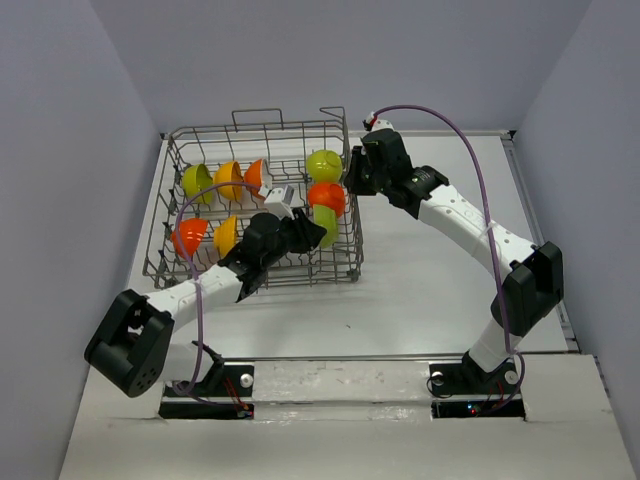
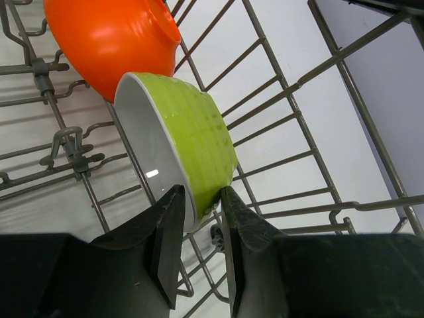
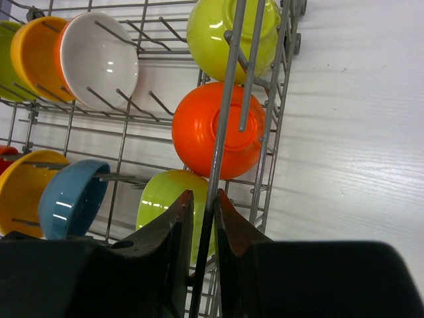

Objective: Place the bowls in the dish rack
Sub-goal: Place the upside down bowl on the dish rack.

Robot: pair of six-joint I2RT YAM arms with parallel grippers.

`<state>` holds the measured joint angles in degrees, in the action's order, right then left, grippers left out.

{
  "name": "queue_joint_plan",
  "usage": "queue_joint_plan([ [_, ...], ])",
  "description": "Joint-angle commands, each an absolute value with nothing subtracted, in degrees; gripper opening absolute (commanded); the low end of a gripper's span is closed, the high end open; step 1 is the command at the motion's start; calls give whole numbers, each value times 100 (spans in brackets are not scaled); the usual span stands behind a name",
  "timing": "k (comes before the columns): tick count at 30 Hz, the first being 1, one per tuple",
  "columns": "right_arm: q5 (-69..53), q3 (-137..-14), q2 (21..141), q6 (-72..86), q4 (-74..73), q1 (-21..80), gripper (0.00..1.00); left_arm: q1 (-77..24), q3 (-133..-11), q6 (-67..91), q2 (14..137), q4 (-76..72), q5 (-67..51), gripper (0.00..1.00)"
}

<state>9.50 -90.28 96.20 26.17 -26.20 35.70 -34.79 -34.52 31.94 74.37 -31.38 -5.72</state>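
Room: plain pale lavender-grey walls [image 1: 60, 150] box the rig in at the back and both sides.
Surface: white surface [image 1: 430, 290], faint plank grain in the right wrist view, soft shadows under the arms.
Dish rack: grey wire dish rack [image 1: 260, 127] sits on the far left half of the surface, close to the back wall.
Left pincer: left pincer [image 2: 201, 199] reaches into the rack from the near side and is clamped on the rim of a lime green bowl [image 2: 199, 132], one finger inside, one outside.
That bowl: on edge in the rack's right-hand row, red-orange bowl [image 2: 112, 40] right behind it.
Right pincer: right pincer [image 3: 203, 197] is pinched together on a side wire [image 3: 228, 99] of the rack's right wall.
Other bowls: teal blue bowl [image 3: 69, 202], white bowl [image 3: 99, 59] and a second lime green bowl [image 3: 212, 26] are in the rack too.
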Motion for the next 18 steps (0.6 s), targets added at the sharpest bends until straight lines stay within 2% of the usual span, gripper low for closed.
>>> queue_joint_plan([
  [1, 976, -9176, 9765, 2312, -2461, 3577, 11, -3480, -3542, 2962, 7277, -2821, -308, 36],
  [18, 967, -9167, 9756, 2320, -2452, 3577, 11, -3577, -3577, 2857, 7207, -2487, -149, 36],
])
